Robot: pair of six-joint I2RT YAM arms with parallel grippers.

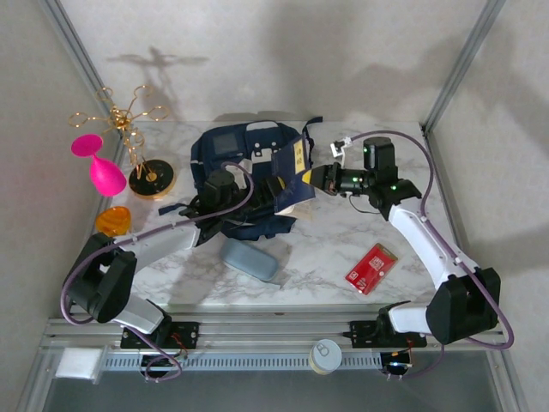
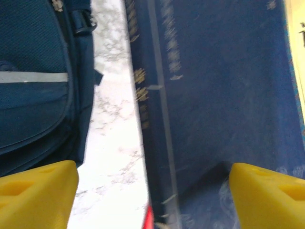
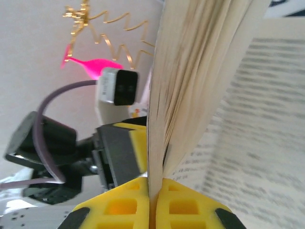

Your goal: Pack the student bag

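The student bag (image 1: pixel 244 148), navy with a light stripe (image 2: pixel 33 76), lies at the back middle of the table. A navy-blue book (image 1: pixel 293 169) is held up in the air above the bag's right side. My right gripper (image 1: pixel 316 178) is shut on the book's cover and a few pages (image 3: pixel 155 191), and the printed pages (image 3: pixel 257 119) fan open to the right. My left gripper (image 1: pixel 273 190) is open, its yellow fingers (image 2: pixel 38 191) spread either side of the book's cover (image 2: pixel 219 95) and a strip of marble. The left gripper (image 3: pixel 121 148) sits just behind the book in the right wrist view.
A grey pencil case (image 1: pixel 250 259) lies in front of the bag. A red card pack (image 1: pixel 371 268) is at the front right. At the left stand a gold wire stand (image 1: pixel 137 129), a pink goblet (image 1: pixel 101 167) and an orange object (image 1: pixel 113 221). A white round object (image 1: pixel 325 355) sits on the front rail.
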